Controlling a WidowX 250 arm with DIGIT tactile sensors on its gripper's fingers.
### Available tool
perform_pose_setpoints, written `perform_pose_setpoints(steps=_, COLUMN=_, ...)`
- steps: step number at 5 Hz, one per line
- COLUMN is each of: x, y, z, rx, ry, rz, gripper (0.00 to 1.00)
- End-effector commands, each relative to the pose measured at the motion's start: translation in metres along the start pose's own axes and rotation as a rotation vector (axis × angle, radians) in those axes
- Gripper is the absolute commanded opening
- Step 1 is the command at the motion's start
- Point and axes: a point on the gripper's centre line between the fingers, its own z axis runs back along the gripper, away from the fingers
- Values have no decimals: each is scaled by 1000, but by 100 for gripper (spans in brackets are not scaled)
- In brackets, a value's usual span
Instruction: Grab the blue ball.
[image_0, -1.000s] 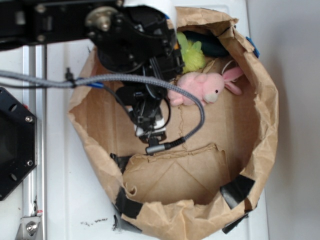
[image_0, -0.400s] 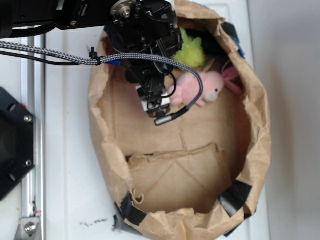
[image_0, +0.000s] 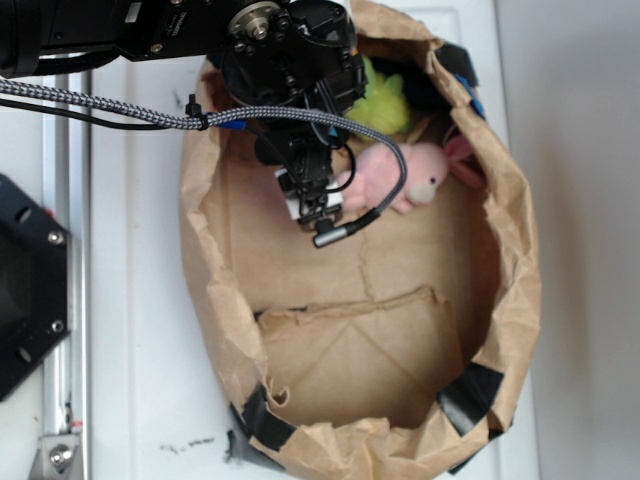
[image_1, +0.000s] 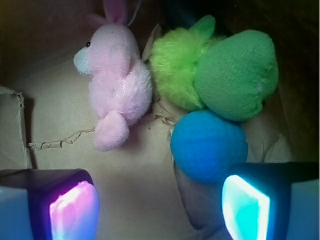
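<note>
The blue ball (image_1: 209, 145) is a round teal-blue ball lying on the paper bag's floor. It touches the green plush toy (image_1: 220, 75) just behind it. My gripper (image_1: 160, 210) is open, with bare paper between its fingers. The ball sits just ahead of the cyan-lit right pad (image_1: 245, 207) and off to the right of the gap. In the exterior view my gripper (image_0: 318, 195) reaches down inside the bag next to the pink bunny (image_0: 400, 180), and the arm hides the ball there.
The pink bunny (image_1: 117, 85) lies left of the green plush (image_0: 385, 100). All sit at the far end of a crumpled brown paper bag (image_0: 520, 250) with tall walls and black tape patches (image_0: 470, 390). A torn paper flap (image_0: 360, 340) lies on the bag's floor.
My gripper has moved toward the far end of the bag, closer to the toys. The bag's left wall has shifted inward to the right. Little has changed in the last half second.
</note>
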Motion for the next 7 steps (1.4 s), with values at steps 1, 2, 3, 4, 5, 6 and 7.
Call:
perform_pose_setpoints(steps=1, x=9, y=16, z=4, rx=63, ry=-44, rz=82, gripper=100)
perform_pose_setpoints(steps=2, x=11, y=22, z=0, rx=107, ry=-28, rz=118, gripper=100)
perform_pose_setpoints(steps=3, x=11, y=22, z=-1, rx=112, ry=-34, rz=123, gripper=100)
perform_pose_setpoints(steps=4, x=12, y=19, z=-2, rx=102, ry=-42, rz=106, gripper=100)
perform_pose_setpoints(steps=5, x=12, y=20, z=-3, rx=96, ry=-40, rz=111, gripper=100)
perform_pose_setpoints(steps=6, x=14, y=24, z=-8, rx=99, ry=-39, rz=104, gripper=100)
perform_pose_setpoints(steps=7, x=18, y=27, z=-24, rx=70, ry=-92, rz=55, gripper=100)
